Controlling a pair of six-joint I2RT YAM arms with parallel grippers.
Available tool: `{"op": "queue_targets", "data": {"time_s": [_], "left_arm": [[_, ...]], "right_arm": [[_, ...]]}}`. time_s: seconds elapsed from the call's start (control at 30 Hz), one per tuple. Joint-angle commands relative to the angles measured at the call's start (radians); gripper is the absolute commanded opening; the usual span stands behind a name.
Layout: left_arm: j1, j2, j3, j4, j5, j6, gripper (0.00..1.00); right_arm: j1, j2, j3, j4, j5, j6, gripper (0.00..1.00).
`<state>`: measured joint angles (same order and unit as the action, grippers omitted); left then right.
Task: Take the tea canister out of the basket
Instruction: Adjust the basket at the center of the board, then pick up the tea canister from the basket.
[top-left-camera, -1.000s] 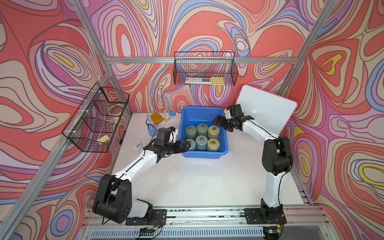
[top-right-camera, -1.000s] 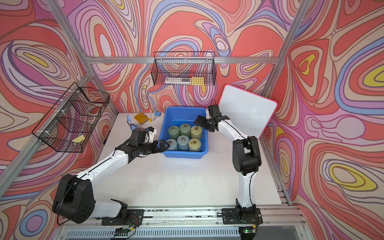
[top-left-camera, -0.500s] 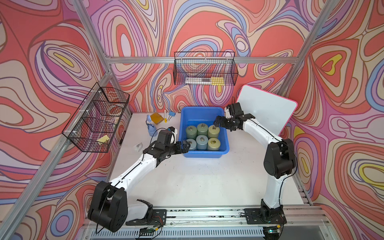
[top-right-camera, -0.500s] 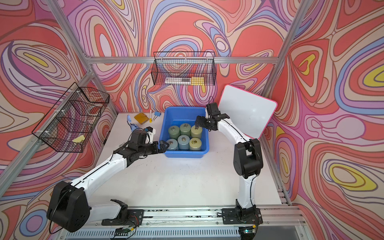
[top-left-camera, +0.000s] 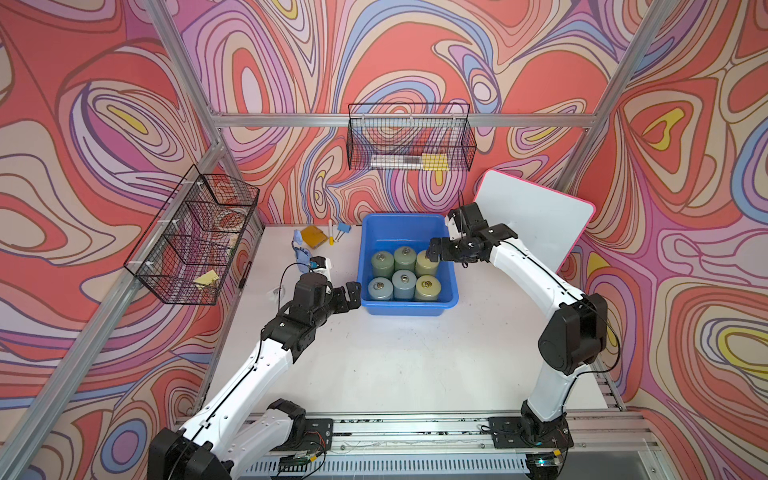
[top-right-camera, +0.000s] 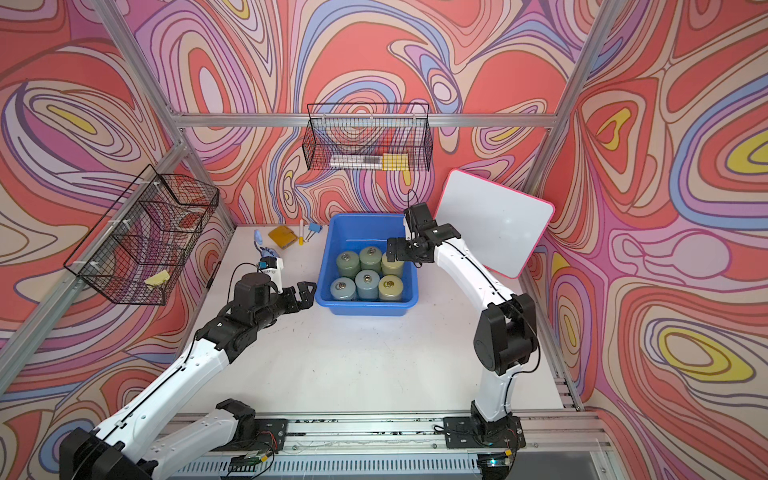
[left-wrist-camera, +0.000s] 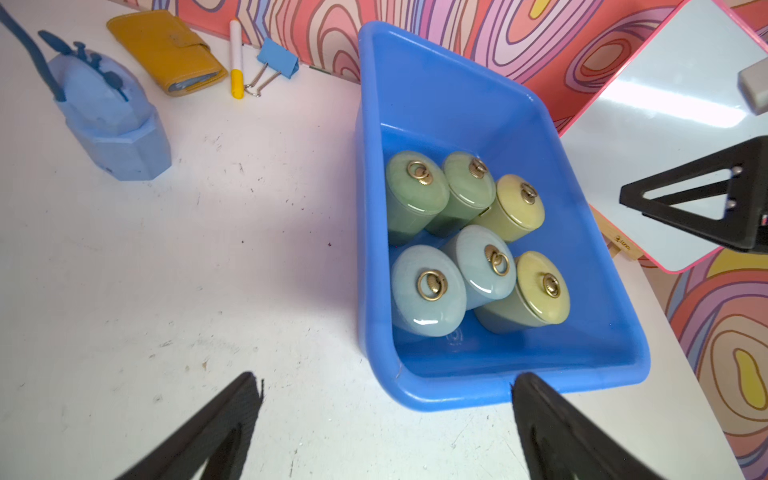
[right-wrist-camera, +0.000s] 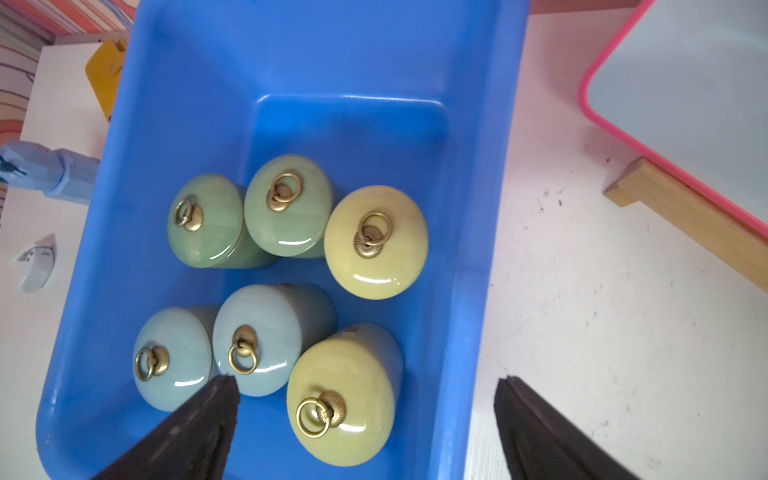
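Note:
The blue basket (top-left-camera: 409, 309) (top-right-camera: 365, 309) stands on the white table and holds several tea canisters with brass ring lids: green, pale blue and yellow. My right gripper (top-left-camera: 446, 251) (top-right-camera: 399, 251) hangs open above the basket's right side. In the right wrist view it (right-wrist-camera: 365, 380) straddles the basket's right wall (right-wrist-camera: 478, 249), with a yellow canister (right-wrist-camera: 340, 395) below, untouched. My left gripper (top-left-camera: 349, 296) (top-right-camera: 305, 293) is open and empty, just off the basket's front left corner (left-wrist-camera: 415, 395), with bare table between its fingertips (left-wrist-camera: 249, 386).
A pink-edged whiteboard (top-left-camera: 536, 220) leans at the back right, close behind my right arm. A yellow wallet (top-left-camera: 313, 237), a marker (top-left-camera: 331, 232), a binder clip (top-left-camera: 343, 228) and a blue object (top-left-camera: 299, 243) lie back left. Wire baskets (top-left-camera: 195, 241) (top-left-camera: 411, 143) hang on the walls.
My left gripper has drawn back a little from the basket's front left corner. The right arm's elbow has swung outward while its gripper stays over the basket's right side.

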<state>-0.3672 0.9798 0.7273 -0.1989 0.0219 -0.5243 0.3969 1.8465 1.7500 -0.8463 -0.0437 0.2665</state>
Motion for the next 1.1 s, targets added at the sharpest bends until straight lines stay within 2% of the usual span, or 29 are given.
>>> {"op": "queue_targets", "data": {"time_s": [0.0, 0.23, 0.6, 0.87, 1.07], "left_arm": [[-0.004, -0.036, -0.066, 0.084, -0.015, -0.004, 0.99], [-0.004, -0.065, -0.148, 0.182, 0.027, 0.021, 0.99], [-0.004, -0.127, -0.201, 0.229, 0.026, 0.062, 0.99], [-0.004, -0.126, -0.201, 0.235, 0.030, 0.064, 0.99], [-0.004, -0.115, -0.201, 0.241, 0.042, 0.064, 0.99]], "right_arm": [[0.036, 0.051, 0.061, -0.043, 0.049, -0.145, 0.98], [0.041, 0.163, 0.159, -0.049, 0.041, -0.442, 0.98], [0.040, 0.330, 0.352, -0.169, 0.001, -0.685, 0.98], [0.032, 0.434, 0.476, -0.241, 0.035, -0.737, 0.98], [0.005, 0.483, 0.522, -0.238, 0.031, -0.702, 0.98]]}}
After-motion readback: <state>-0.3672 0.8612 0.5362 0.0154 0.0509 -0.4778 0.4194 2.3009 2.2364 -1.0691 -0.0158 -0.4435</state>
